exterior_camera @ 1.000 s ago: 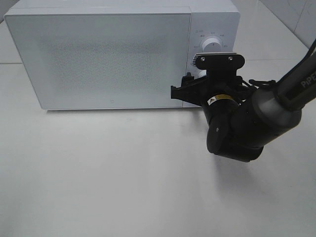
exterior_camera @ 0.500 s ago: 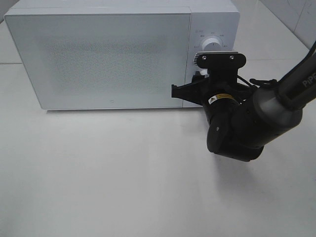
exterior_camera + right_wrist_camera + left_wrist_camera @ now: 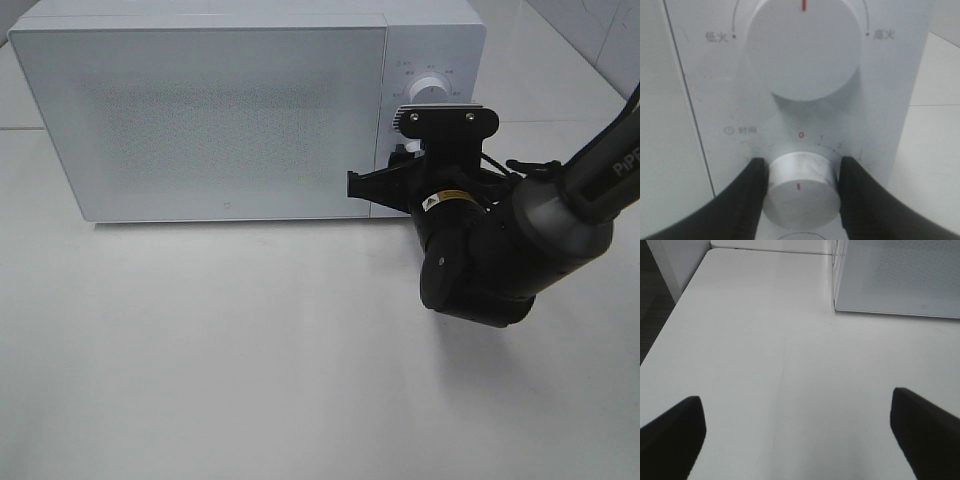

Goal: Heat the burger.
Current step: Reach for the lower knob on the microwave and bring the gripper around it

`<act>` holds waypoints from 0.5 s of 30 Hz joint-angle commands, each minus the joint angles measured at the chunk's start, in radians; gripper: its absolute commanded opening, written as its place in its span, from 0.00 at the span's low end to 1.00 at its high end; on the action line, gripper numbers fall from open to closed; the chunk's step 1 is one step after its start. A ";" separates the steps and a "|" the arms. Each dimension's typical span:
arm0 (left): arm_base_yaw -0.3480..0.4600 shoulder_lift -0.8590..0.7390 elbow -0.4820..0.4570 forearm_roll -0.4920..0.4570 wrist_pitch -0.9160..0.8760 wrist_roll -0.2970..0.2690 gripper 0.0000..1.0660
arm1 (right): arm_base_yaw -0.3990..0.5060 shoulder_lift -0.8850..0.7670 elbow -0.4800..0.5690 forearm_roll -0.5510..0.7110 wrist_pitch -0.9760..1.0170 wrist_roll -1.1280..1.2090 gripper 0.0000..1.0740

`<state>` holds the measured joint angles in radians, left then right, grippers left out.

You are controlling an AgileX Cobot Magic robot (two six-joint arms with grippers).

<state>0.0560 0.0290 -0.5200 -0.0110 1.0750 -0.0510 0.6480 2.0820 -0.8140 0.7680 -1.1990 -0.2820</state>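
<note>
Right wrist view — right gripper (image 3: 802, 192) snug around the lower dial (image 3: 800, 177) — left gripper (image 3: 795, 405) spread wide.

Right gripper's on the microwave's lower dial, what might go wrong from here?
The right gripper pinches the smooth timer knob only at its sides; it may slip, leaving the pointer at zero.
The scale marks sit close together, so a slight over-twist could set too long a time.
The burger cannot be seen behind the closed door, so the microwave might run empty.
</note>
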 commanded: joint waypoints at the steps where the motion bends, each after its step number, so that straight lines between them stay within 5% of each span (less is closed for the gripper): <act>1: 0.002 0.000 0.003 -0.002 -0.009 -0.001 0.86 | -0.008 -0.010 -0.009 -0.073 -0.023 0.032 0.00; 15: 0.002 0.000 0.003 -0.002 -0.009 -0.001 0.86 | -0.008 -0.010 -0.009 -0.203 -0.035 0.602 0.00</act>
<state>0.0560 0.0290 -0.5200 -0.0110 1.0750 -0.0510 0.6370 2.0820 -0.7940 0.7080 -1.2110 0.2470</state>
